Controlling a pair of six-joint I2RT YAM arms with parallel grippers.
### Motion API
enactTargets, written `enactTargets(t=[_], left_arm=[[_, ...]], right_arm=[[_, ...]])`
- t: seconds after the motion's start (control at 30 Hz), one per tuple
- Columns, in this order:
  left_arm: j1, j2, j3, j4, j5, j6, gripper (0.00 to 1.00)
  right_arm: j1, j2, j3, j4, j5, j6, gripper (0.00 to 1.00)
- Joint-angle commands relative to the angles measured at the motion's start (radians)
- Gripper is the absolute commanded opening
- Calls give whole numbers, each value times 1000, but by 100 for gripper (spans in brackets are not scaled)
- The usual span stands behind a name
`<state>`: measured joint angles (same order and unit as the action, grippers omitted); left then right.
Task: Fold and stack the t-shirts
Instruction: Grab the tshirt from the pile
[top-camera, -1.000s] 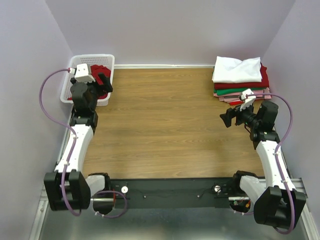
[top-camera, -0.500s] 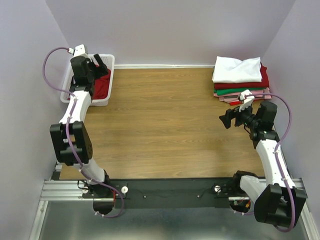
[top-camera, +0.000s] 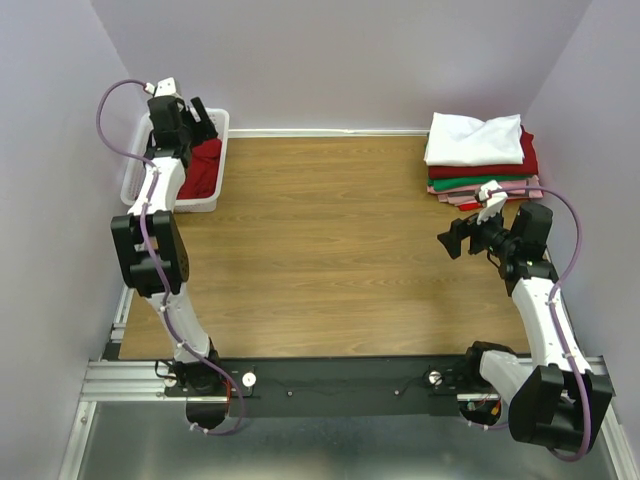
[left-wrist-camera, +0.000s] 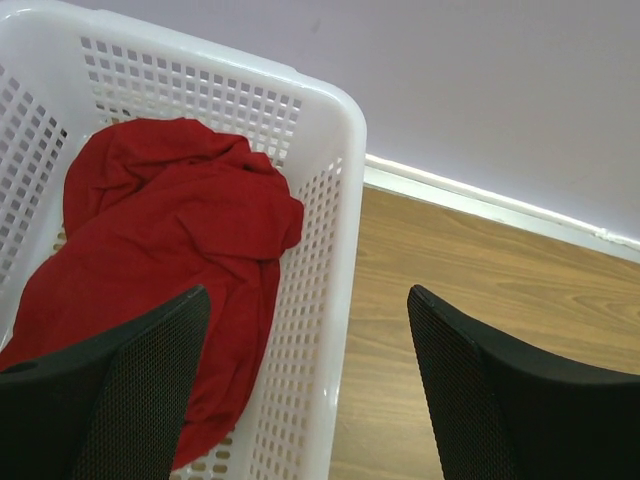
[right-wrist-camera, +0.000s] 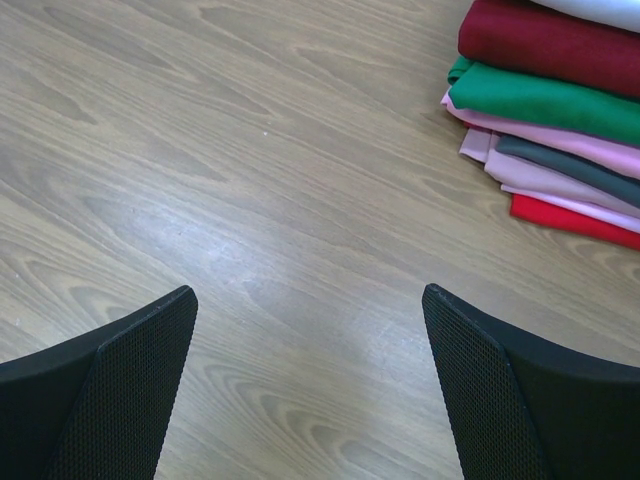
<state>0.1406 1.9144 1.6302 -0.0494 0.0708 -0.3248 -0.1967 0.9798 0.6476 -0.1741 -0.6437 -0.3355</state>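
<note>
The left gripper (left-wrist-camera: 305, 380) hangs above the white mesh basket (top-camera: 140, 165) at the far left corner of the table (top-camera: 330, 250), fingers wide apart and nothing between them; I think it is placed so because the one unfolded t-shirt is there, i.e. the crumpled dark red shirt (left-wrist-camera: 170, 260) lying inside the basket. In the left wrist view one finger is over the cloth, the other over the wood just outside the basket wall, so the gripper prob. needs to shift more inward before it goes down; otherwise a finger may land on the rim.

The right gripper (top-camera: 458, 238) is also spread open, holding nothing, low over bare wood, near the stack of folded shirts (top-camera: 480, 160) at the far right corner but apart from it; white on top, then dark red, green, pink, etc. It seems to wait there, leaving the middle of the table free for folding.
</note>
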Motion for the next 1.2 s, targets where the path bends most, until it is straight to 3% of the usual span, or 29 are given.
enactTargets(t=[0.0,0.17,0.4,1.17], left_arm=[[11,98,86,-59,-34,13,87],[11,193,218,-124,-168,9,85],[19,287,275,-184,-310,-14,78],[62,552,514,-392,-252,-11,72]], right_arm=[[-6,2,23,-18,-19,-14,100],[-6,11,24,-21,-16,-17,100],[-6,26,34,-30,-13,-14,100],[-12,31,46,-48,-1,-13,100]])
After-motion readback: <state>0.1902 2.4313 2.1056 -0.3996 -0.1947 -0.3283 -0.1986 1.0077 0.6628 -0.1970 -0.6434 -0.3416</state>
